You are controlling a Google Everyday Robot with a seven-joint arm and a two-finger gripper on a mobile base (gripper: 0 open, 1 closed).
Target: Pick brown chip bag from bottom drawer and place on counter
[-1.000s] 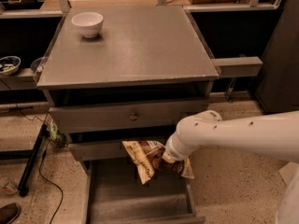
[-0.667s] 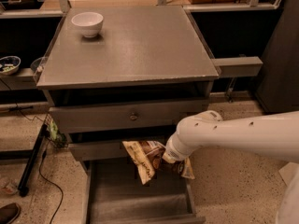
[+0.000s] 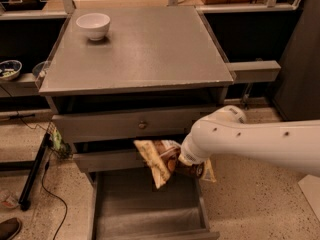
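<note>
The gripper, at lower centre of the frame, clamps the brown chip bag over the bottom drawer. The counter lies above it, toward the upper left.

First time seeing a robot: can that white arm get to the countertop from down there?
Probably yes. The gripper is low, at the brown chip bag above the open bottom drawer; nothing blocks the way up, and the counter holds only a white bowl in its far corner.
</note>
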